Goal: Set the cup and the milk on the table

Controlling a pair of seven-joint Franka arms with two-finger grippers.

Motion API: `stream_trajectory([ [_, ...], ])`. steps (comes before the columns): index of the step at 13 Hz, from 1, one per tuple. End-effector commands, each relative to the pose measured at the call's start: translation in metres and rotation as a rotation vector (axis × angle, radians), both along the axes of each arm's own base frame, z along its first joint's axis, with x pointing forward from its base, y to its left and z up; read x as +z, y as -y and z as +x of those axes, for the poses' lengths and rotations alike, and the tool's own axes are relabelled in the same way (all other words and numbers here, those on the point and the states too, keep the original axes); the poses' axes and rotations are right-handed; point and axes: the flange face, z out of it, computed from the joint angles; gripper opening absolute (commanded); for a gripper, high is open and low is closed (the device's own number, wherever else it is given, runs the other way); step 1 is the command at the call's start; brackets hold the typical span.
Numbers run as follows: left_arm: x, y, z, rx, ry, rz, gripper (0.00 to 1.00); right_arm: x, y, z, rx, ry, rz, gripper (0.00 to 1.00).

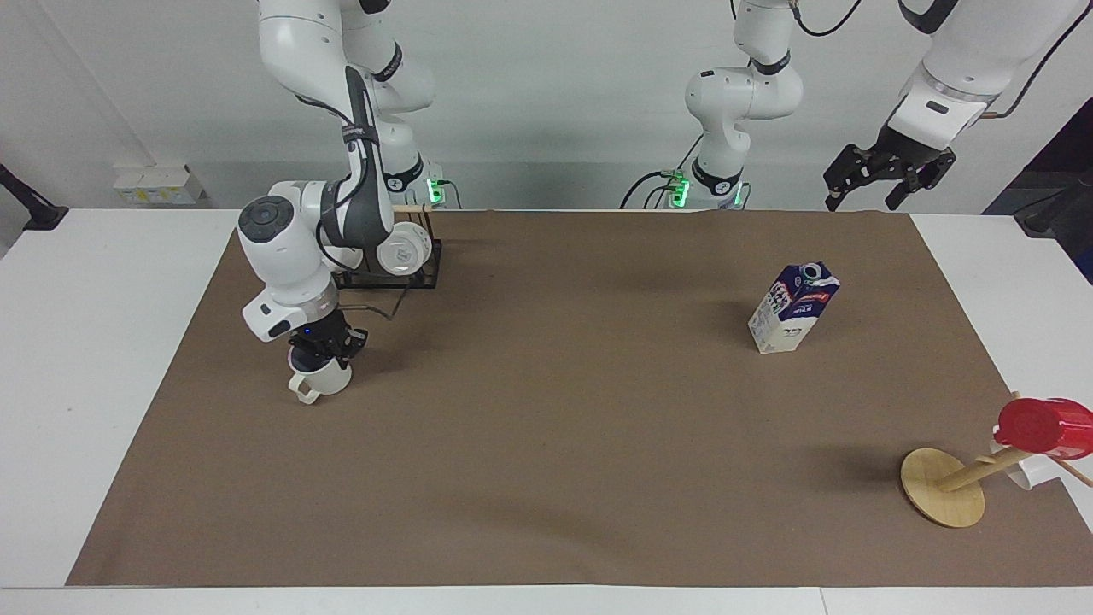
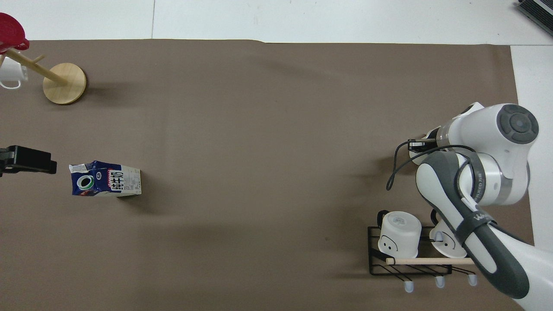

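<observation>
The cream cup (image 1: 320, 381) stands on the brown sheet (image 1: 555, 410) of the white table (image 1: 102, 342), toward the right arm's end. My right gripper (image 1: 323, 354) comes down from above and is shut on the cup's rim. In the overhead view the right arm covers nearly all of the cup. The milk (image 1: 794, 307) stands upright on the sheet toward the left arm's end, also in the overhead view (image 2: 106, 179). My left gripper (image 1: 888, 181) waits open and empty, raised high above the sheet near the milk.
A black wire rack (image 1: 427, 272) with two upside-down white mugs stands near the right arm's base, nearer to the robots than the cup. A wooden mug tree (image 1: 943, 487) with a red cup (image 1: 1042, 427) and a white mug stands at the left arm's end, farther than the milk.
</observation>
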Motion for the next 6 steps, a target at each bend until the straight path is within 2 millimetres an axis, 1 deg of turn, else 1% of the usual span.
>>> stream_trajectory([
  [1,0.0,0.002,-0.005,-0.008,0.02,0.001,1.0,0.002,0.0,0.005,-0.035,0.021,0.009,0.0],
  [3,-0.002,0.002,-0.006,-0.008,0.017,0.001,1.0,0.031,-0.01,0.018,-0.099,0.069,0.019,0.0],
  [4,-0.002,0.002,-0.006,-0.008,0.017,0.001,1.0,0.044,-0.023,0.022,-0.109,0.082,0.025,0.0],
  [5,-0.002,0.002,-0.005,-0.008,0.022,0.001,1.0,0.056,-0.032,0.027,-0.133,0.082,0.03,0.0],
  [6,-0.003,0.002,-0.005,-0.008,0.02,0.001,1.0,0.07,-0.048,0.032,-0.154,0.082,0.034,0.0],
])
